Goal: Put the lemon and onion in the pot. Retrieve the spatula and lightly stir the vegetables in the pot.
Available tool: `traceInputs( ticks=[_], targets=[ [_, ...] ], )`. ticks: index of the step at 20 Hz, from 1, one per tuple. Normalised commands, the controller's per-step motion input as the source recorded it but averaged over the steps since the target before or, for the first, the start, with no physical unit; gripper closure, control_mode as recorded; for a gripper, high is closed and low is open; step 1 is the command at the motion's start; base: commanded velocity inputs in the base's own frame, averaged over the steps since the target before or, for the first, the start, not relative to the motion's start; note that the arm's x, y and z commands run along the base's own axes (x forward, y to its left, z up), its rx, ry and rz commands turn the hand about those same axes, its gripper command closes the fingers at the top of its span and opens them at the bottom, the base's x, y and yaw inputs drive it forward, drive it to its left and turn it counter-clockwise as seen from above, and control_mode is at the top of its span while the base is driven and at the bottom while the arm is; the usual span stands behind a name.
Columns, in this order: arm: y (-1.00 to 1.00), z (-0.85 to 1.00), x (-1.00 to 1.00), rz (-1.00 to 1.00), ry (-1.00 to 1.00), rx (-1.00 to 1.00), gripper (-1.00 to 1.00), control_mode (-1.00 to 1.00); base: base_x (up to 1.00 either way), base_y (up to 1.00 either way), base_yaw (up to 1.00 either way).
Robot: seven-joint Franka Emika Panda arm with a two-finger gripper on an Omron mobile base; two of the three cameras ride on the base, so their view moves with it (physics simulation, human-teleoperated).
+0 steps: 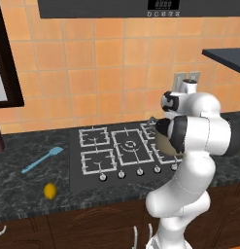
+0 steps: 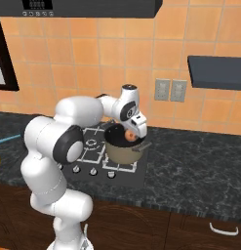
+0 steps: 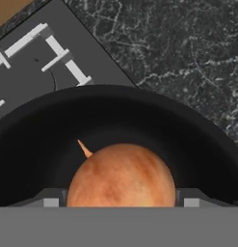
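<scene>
The gripper (image 2: 133,135) grips one onion (image 3: 121,176) over the pot (image 2: 123,152). Left of the pot, one spatula (image 1: 42,159) lies blade up-right, one lemon (image 1: 50,190) nearby.

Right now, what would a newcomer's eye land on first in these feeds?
The onion, orange-brown, sits between the gripper's fingertips over the dark mouth of the pot on the stove's right side. Far left on the counter, the lemon lies near the front edge, with the light-blue spatula behind it.

The white arm bent up from the lower left of the right base view. Its gripper (image 2: 132,136) pointed down near the middle, fingers closed around the onion (image 2: 130,135).
</scene>
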Motion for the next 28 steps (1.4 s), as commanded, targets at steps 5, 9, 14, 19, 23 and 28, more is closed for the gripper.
traceInputs(
  ticks=[5,9,14,19,23,28],
  targets=[
    [0.00,-0.09,0.08,0.02,-0.13,-0.03,1.00,-1.00,0.00,0.00,0.00],
    [0.00,0.00,0.00,0.07,-0.05,-0.01,1.00,-1.00,0.00,0.00,0.00],
    [0.00,0.05,0.00,0.03,0.00,0.00,-1.00,-1.00,0.00,0.00,0.00],
    [0.00,0.43,0.00,0.00,0.00,0.00,-1.00,-1.00,0.00,0.00,0.00],
    [0.00,0.52,-0.13,0.00,0.00,0.00,-1.00,-1.00,0.00,0.00,0.00],
    [0.08,0.53,-0.39,0.04,0.00,0.00,-1.00,-1.00,0.00,0.00,0.00]
  ],
)
